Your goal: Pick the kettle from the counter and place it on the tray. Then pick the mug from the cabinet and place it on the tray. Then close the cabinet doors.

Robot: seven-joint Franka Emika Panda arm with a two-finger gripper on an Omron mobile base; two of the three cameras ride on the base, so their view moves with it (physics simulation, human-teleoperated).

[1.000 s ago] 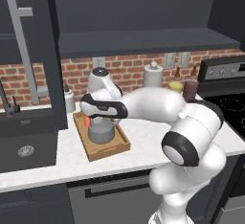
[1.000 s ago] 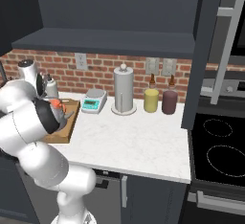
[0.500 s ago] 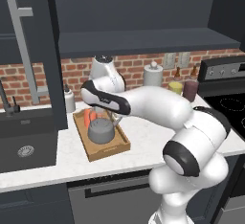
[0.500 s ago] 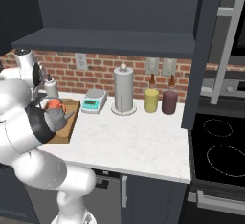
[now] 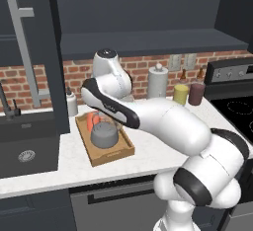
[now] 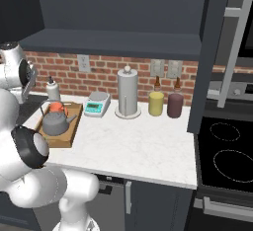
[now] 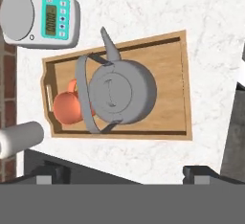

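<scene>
The dark grey kettle (image 7: pixel 119 94) stands in the wooden tray (image 7: pixel 167 74), its spout toward the scale. The orange-red mug (image 7: pixel 67 108) sits in the tray beside it, partly under the kettle's arched handle. My gripper (image 7: pixel 123 175) hangs open well above the tray, holding nothing. From the base, the kettle (image 5: pixel 105 135) (image 6: pixel 54 124) and mug (image 5: pixel 92 120) (image 6: pixel 58 108) rest in the tray (image 5: pixel 126 148) (image 6: pixel 69 138) on the white counter (image 6: pixel 138 146). Both cabinet doors (image 5: pixel 49 52) (image 6: pixel 212 52) stand open, showing the dark cabinet shelf (image 6: pixel 113 42).
A kitchen scale (image 6: pixel 96 104) (image 7: pixel 40 17), a paper-towel cylinder (image 5: pixel 158 82) (image 6: pixel 127 92), a yellow jar (image 6: pixel 156 102) and a maroon jar (image 6: pixel 174 105) line the brick wall. A white bottle (image 5: pixel 71 104) stands by the sink (image 5: pixel 24 141). The stove (image 6: pixel 227 151) is to the right.
My hand has risen from just over the tray to well above it, open the whole time. The mug and kettle stay in the tray.
</scene>
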